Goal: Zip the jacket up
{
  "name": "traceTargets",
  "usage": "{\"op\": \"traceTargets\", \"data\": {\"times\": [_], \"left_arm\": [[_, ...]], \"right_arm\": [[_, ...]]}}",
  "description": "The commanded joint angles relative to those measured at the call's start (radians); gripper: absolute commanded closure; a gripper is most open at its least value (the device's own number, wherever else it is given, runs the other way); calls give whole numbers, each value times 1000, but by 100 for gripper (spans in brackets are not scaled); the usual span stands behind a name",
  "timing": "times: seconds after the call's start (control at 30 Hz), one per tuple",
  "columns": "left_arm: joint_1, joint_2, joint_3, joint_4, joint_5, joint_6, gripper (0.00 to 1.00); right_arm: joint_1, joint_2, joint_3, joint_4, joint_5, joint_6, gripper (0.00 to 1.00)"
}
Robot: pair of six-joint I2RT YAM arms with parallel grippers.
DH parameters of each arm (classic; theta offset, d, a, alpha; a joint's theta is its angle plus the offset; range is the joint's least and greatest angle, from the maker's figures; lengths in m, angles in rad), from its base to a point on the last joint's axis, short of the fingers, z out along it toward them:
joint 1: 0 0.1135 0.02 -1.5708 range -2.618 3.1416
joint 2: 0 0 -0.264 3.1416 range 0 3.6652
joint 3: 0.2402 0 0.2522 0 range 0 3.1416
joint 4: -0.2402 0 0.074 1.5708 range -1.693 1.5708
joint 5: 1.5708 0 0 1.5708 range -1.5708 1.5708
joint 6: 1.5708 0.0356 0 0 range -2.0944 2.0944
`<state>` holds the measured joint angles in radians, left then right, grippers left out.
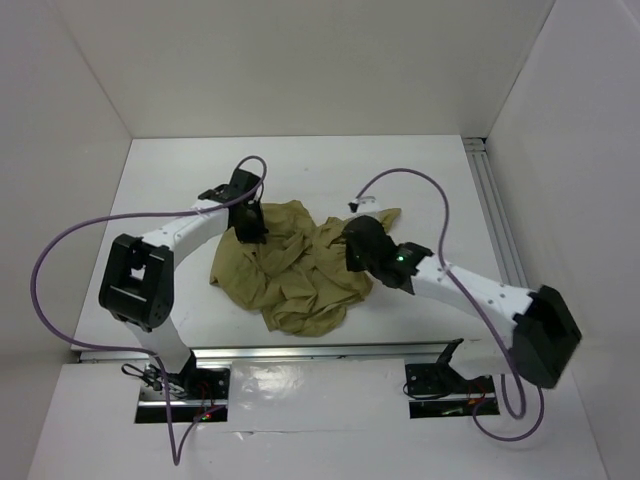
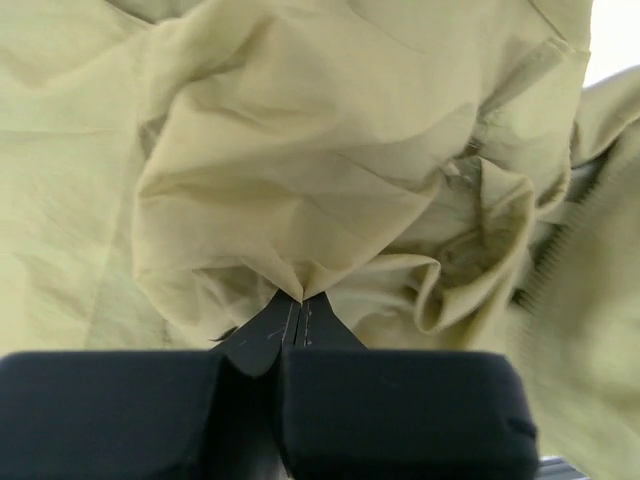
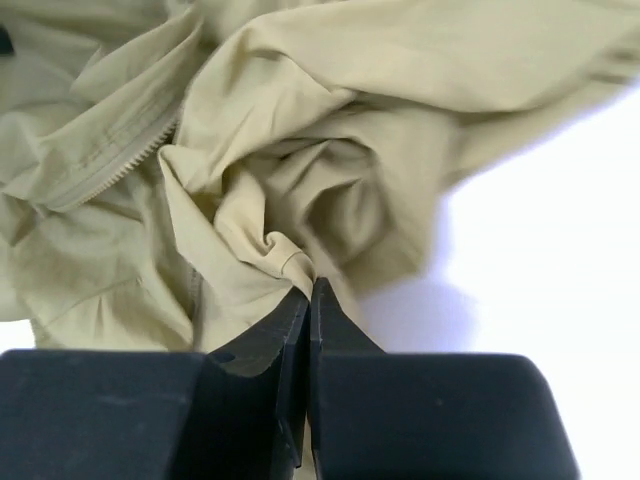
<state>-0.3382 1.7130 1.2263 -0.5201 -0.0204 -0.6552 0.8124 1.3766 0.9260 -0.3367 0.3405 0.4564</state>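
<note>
The olive-tan jacket [image 1: 300, 268] lies crumpled in a heap on the white table, between the two arms. My left gripper [image 1: 250, 228] is at its upper left edge; in the left wrist view it [image 2: 298, 298] is shut on a pinched fold of the jacket's cloth [image 2: 290, 180]. My right gripper [image 1: 357, 252] is at the jacket's right side; in the right wrist view it [image 3: 309, 290] is shut on a hemmed edge of the jacket [image 3: 280, 250]. A run of zipper teeth [image 3: 120, 172] shows at the upper left of that view.
White walls enclose the table [image 1: 180, 200] on the left, back and right. A metal rail [image 1: 495, 220] runs along the right edge. Purple cables [image 1: 420, 185] loop from both arms over the table.
</note>
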Motion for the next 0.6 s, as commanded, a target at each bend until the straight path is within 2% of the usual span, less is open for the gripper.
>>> {"op": "traceTargets", "data": {"times": [0.0, 0.1, 0.13, 0.2, 0.23, 0.3, 0.33, 0.43, 0.57], "left_arm": [[16, -50, 18, -23, -32, 22, 100], [39, -91, 7, -23, -23, 22, 99], [39, -102, 22, -23, -23, 22, 91], [39, -113, 56, -67, -32, 35, 66], [39, -113, 93, -87, -48, 48, 48], [25, -125, 122, -110, -81, 58, 33], [12, -125, 146, -121, -91, 72, 31], [-88, -121, 189, -130, -144, 107, 30], [-188, -12, 292, -173, -162, 108, 29]], "right_arm": [[-12, -174, -93, -38, 135, 67, 95], [-22, -286, -203, -64, 147, 129, 95], [-38, -300, -235, -82, 131, 152, 95], [-56, -300, -245, -123, 117, 182, 89], [-67, -300, -245, -175, 117, 200, 89], [-67, -290, -245, -214, 117, 223, 81], [-67, -290, -236, -229, 117, 237, 62], [-67, -323, -196, -228, 127, 223, 38], [-67, -326, -99, -167, 106, 174, 31]]}}
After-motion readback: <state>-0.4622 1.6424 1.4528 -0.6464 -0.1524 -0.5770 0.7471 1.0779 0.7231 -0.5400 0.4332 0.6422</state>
